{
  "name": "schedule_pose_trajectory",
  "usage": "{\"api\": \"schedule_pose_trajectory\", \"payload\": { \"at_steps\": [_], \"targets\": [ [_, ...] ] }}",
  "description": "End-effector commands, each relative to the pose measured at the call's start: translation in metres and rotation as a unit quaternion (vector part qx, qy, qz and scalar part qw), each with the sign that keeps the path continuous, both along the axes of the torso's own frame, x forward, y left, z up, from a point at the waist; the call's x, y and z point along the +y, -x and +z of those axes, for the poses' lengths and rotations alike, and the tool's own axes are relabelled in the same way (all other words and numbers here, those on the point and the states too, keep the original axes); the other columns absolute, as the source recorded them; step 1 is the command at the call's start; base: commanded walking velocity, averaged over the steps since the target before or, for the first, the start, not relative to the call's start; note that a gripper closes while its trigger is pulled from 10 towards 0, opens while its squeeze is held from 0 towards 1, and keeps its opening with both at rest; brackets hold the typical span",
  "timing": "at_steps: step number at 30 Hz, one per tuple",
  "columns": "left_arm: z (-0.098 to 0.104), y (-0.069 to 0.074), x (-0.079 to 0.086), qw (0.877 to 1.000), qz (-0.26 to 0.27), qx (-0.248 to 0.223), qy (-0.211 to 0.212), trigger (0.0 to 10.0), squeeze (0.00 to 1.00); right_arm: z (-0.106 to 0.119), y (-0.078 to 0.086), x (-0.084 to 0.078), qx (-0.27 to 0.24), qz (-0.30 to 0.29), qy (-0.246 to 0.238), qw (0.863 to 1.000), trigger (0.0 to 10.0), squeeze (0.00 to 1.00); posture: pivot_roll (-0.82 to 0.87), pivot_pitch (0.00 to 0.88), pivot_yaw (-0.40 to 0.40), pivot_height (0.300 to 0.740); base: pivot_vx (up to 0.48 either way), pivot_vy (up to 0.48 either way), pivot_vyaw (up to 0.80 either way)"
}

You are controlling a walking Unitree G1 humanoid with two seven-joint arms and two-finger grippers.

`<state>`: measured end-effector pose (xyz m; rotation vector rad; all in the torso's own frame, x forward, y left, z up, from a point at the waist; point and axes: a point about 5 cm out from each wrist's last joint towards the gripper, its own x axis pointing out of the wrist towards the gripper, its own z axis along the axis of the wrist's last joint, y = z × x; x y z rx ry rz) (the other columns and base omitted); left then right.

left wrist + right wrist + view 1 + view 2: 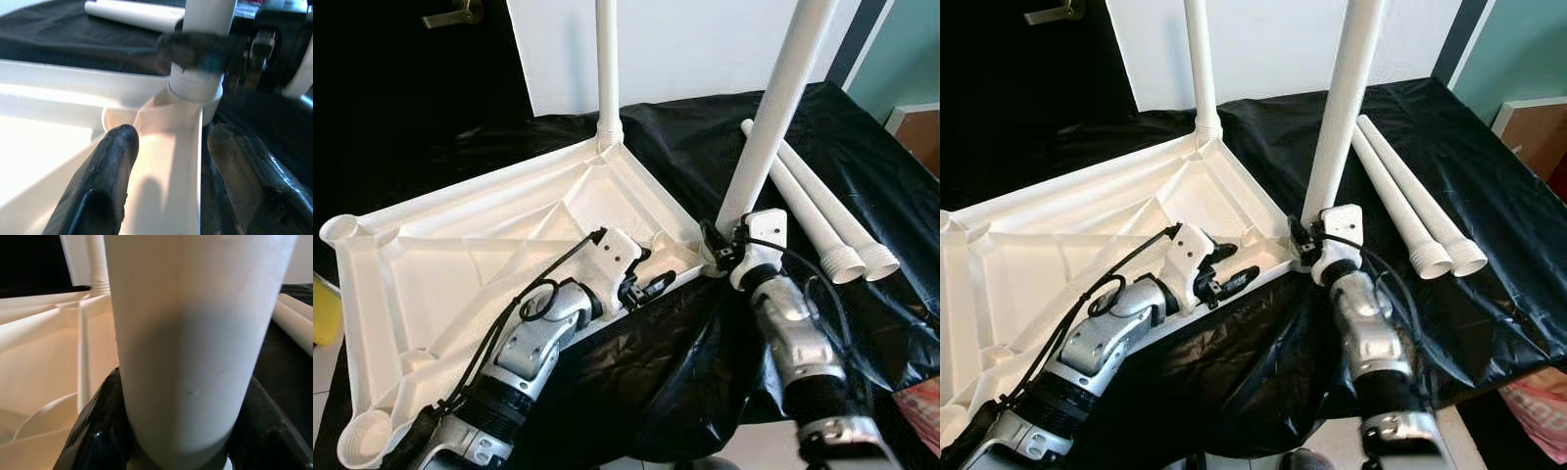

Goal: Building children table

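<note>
The tabletop lies upside down on the counter. 1 leg stands in the far corner. Right gripper, jaws closed on the 2nd leg, probably still seating it in its socket. Left gripper, jaws open, sits astride the tabletop rim just beside that socket. 2 legs lie waiting, approx. half done.

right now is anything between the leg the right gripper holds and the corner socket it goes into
Nothing visible. The right gripper is shut on the table leg, whose threaded end already sits at the corner socket of the upturned tabletop. The left gripper, open, straddles the rim beside it.
</note>
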<state>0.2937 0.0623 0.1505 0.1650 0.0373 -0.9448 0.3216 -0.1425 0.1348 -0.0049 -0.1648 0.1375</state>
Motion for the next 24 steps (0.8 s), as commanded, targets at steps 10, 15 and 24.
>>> {"api": "schedule_pose_trajectory", "payload": {
  "at_steps": [10, 15, 24],
  "targets": [
    [-0.002, -0.005, 0.005, 1.0, -0.007, 0.014, -0.005, 10.0, 0.0, -0.029, 0.018, 0.008, 0.061, -0.187, -0.059, 0.979, 10.0, 0.0, -0.02, 0.115, 0.045, 0.74, 0.0, 0.0, 0.0],
    [0.002, -0.008, 0.005, 1.0, -0.01, 0.013, 0.0, 10.0, 0.0, -0.021, 0.02, 0.011, 0.044, -0.181, -0.058, 0.981, 10.0, 0.0, -0.03, 0.112, 0.052, 0.74, 0.0, 0.0, 0.0],
    [0.005, -0.012, 0.003, 1.0, -0.007, -0.002, 0.004, 10.0, 0.0, -0.014, 0.019, 0.003, 0.023, -0.163, -0.043, 0.985, 10.0, 1.0, -0.03, 0.111, 0.051, 0.74, 0.0, 0.0, 0.0]
  ]
}}
